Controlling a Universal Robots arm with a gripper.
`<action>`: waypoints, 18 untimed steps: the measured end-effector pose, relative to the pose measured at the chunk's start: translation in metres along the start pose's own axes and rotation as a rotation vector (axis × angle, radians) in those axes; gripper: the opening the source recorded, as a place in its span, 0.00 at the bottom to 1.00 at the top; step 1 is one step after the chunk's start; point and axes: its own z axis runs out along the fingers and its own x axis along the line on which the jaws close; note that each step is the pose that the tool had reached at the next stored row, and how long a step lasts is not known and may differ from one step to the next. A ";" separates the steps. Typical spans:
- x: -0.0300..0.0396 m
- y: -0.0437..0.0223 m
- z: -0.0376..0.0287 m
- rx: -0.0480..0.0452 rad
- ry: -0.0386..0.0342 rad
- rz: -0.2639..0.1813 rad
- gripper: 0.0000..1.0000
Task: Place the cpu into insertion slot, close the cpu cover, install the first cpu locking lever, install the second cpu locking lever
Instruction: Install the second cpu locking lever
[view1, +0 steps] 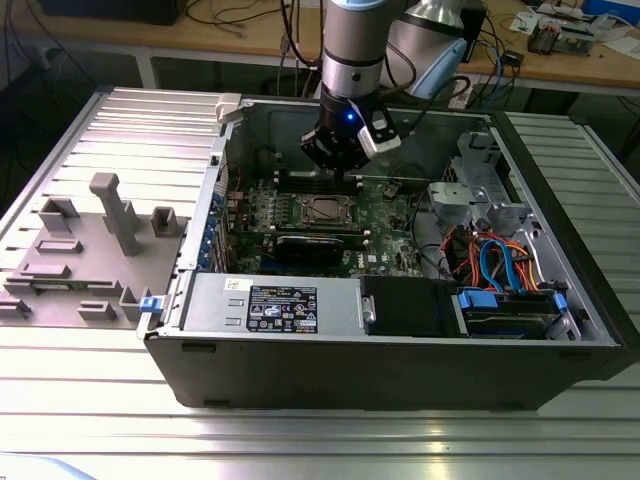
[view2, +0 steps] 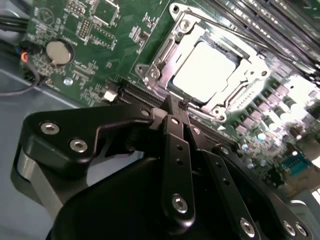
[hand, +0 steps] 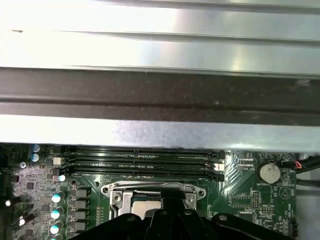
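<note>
Hovering at the edge of the insertion slot (view2: 205, 75), the gripper (view2: 177, 106) risks slipping off a thin locking lever or scraping the motherboard (view2: 90, 45) if it presses off-line, I judge. Its fingers (view2: 176, 150) are pinched together, nothing visibly held, tips at the socket frame's 7 o'clock corner in the second wrist view. The cpu (view2: 205, 70) sits in the slot with the cpu cover (view2: 167, 52) down around it.

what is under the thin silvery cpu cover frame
Through the silvery cover frame cut-out shows the square silver-grey cpu; the socket beneath it is covered.
</note>
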 end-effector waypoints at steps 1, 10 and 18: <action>0.0000 0.0001 -0.0020 0.0002 0.0001 0.000 0.11; 0.0001 -0.0052 -0.0041 0.0014 0.0001 0.000 0.11; 0.0002 -0.0079 -0.0042 0.0015 0.0000 0.000 0.11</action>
